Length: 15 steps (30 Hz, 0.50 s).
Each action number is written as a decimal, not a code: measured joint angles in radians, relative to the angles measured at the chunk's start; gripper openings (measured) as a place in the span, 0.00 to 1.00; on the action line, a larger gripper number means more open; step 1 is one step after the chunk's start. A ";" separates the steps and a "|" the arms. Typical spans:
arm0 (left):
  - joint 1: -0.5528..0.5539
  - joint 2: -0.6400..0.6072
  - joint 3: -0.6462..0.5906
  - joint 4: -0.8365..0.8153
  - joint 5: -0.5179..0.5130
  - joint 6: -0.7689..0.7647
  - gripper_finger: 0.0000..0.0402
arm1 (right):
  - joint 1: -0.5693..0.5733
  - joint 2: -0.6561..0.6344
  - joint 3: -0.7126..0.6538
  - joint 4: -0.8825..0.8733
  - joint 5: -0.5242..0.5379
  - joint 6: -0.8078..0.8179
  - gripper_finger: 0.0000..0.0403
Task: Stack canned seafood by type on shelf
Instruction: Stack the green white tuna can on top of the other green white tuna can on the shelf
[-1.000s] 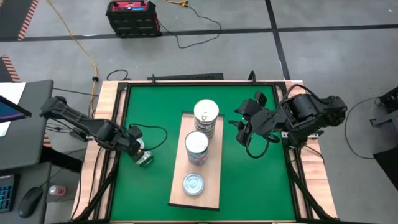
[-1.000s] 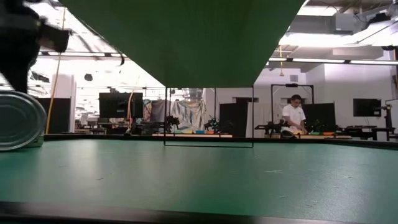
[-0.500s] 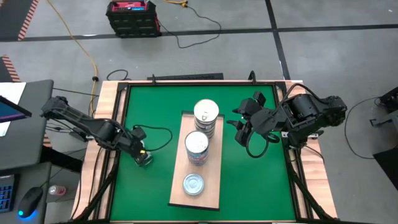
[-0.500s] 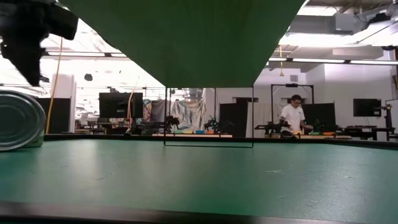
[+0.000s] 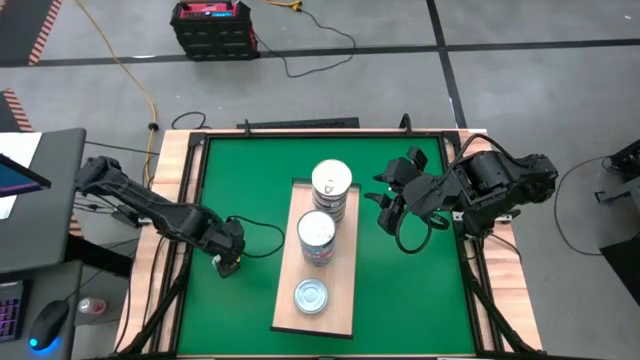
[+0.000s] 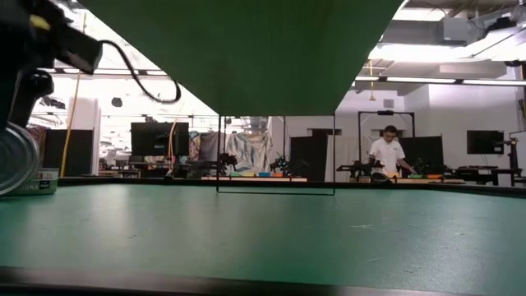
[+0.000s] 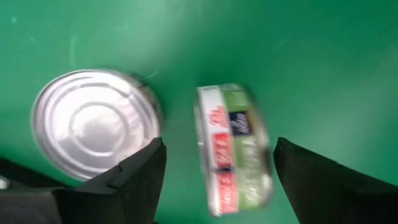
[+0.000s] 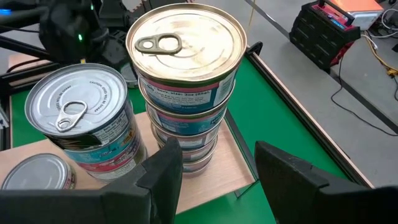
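Two tall tin stacks plus one single tin on shelf. At shelf's nine o'clock, left gripper wide around green-labelled tin, silver tin alongside: both unstacked. At three o'clock, right gripper parted, empty.

Showing one readable bit of print: "CAUTION: SHARP EDGES" curving along the rim of the silver lid on the middle stack on the shelf. Carrying red, dark and green label panels on the tipped can lying on the green mat, but too blurred for reading.
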State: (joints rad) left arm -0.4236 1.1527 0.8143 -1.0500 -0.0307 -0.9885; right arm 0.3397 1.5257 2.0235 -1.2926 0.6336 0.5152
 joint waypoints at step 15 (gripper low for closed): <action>0.000 0.102 0.000 -0.001 0.102 0.110 0.32 | 0.000 0.000 0.000 -0.001 0.000 0.000 0.57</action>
State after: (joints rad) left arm -0.4236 1.2547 0.8143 -1.0510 0.0711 -0.8785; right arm 0.3397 1.5261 2.0235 -1.2938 0.6334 0.5152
